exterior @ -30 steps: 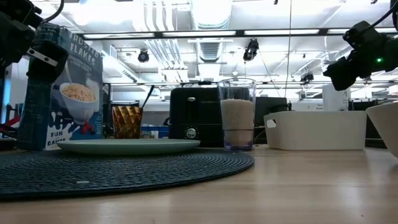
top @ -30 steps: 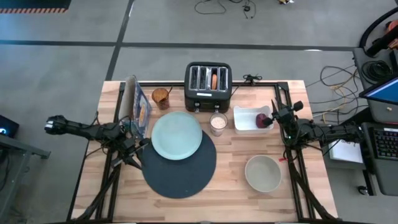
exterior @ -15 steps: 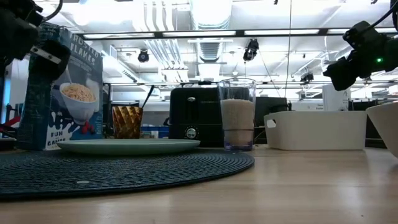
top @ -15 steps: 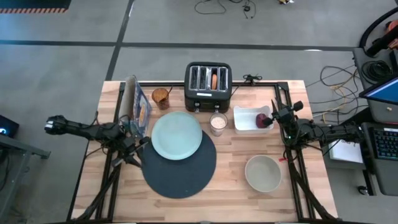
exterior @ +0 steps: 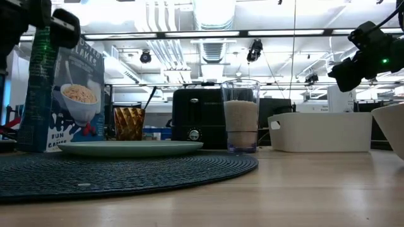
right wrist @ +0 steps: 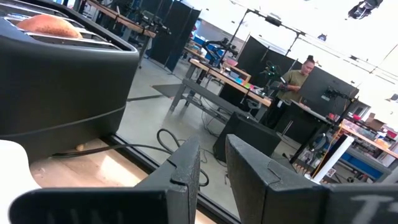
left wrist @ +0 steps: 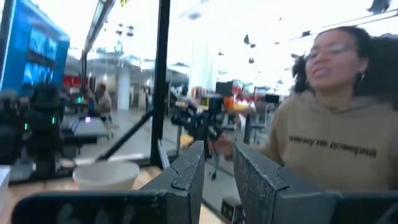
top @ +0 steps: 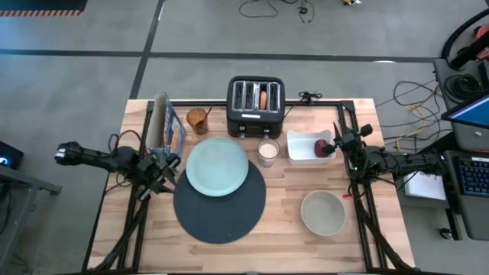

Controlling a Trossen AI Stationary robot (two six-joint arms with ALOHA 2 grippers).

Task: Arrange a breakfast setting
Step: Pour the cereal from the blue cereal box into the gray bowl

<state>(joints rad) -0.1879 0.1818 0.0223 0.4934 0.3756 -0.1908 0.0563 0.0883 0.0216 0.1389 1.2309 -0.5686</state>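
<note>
The round dark-blue placemat point(top: 221, 208) lies at mid-table, and the pale mint plate point(top: 217, 166) rests partly on its far edge. The beige bowl point(top: 323, 212) stands to the right of them, and the glass of pale grains stands in front of the toaster. The bagel point(top: 263, 98) sticks up from a toaster slot. The dark-red fruit point(top: 322, 147) lies in the white tray. A spoon stands in the gold-brown cup. My left gripper point(top: 164, 165) hovers beside the plate's left rim, tipped upward. My right gripper point(top: 335, 143) hovers at the tray's right end. Both have their fingers nearly together with nothing between them.
The black toaster point(top: 256, 107) stands at the far edge and the white tray point(top: 304, 148) to its right. A cereal box point(top: 164, 128) and a gold-brown cup point(top: 198, 119) stand at the far left. A person in a beige hoodie point(left wrist: 336, 149) is beyond the table.
My left gripper has risen a little next to the cereal box, tipped its fingers upward and rolled at the wrist. Its fingers have stayed as they were.
</note>
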